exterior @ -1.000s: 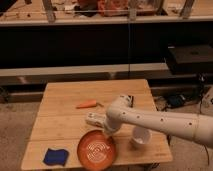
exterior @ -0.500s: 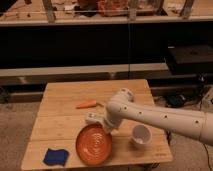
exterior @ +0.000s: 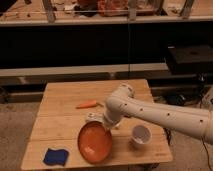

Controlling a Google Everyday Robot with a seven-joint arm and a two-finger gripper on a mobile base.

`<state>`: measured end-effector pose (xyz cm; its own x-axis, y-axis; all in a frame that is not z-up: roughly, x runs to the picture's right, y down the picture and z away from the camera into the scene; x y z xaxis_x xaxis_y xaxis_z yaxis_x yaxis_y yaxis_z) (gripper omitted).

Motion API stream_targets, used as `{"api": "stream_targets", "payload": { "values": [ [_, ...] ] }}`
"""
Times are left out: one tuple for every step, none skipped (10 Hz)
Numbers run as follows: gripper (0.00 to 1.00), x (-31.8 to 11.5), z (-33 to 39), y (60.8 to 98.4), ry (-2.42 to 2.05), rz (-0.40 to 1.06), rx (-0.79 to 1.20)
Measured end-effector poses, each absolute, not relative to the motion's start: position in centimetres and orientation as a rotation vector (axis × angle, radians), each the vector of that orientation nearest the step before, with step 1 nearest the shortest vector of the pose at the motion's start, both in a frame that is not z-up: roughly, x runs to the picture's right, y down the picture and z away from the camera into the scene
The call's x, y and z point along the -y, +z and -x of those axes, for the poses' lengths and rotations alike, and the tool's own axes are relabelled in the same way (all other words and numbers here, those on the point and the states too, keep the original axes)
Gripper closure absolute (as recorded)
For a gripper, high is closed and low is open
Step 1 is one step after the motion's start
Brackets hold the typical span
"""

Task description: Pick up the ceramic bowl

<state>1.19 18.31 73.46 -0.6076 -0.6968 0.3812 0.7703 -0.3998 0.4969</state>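
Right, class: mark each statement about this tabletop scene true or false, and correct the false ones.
1. The ceramic bowl is tilted, with the gripper at its upper rim. True.
2. A white cup stands right of the bowl. True.
3. The blue sponge lies inside the bowl. False: it lies on the wooden table, left of the bowl.
4. The carrot is nearer the camera than the bowl. False: it lies farther back.

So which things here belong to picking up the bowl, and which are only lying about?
Belong to the job:
- ceramic bowl, tilted up near the table's front edge
- tool, at the bowl's upper rim

Only lying about:
- white cup
- carrot
- blue sponge
- wooden table
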Motion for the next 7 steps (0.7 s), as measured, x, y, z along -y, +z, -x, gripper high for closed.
{"api": "stream_targets", "payload": {
  "values": [
    [0.97, -18.1, -1.1, 73.3, -2.083, 0.131, 0.809],
    [0.97, -17.9, -0.9, 73.2, -2.091, 0.122, 0.804],
    [0.97, -17.6, -0.6, 72.9, -2.102, 0.114, 0.801],
    [0.97, -17.3, -0.6, 72.6, -2.109, 0.109, 0.797],
    [0.97, -17.0, -0.5, 72.4, -2.114, 0.103, 0.794],
    [0.97, -16.6, -0.4, 72.1, -2.123, 0.097, 0.791],
    [0.97, -16.5, -0.3, 72.0, -2.129, 0.093, 0.789]
  ]
}}
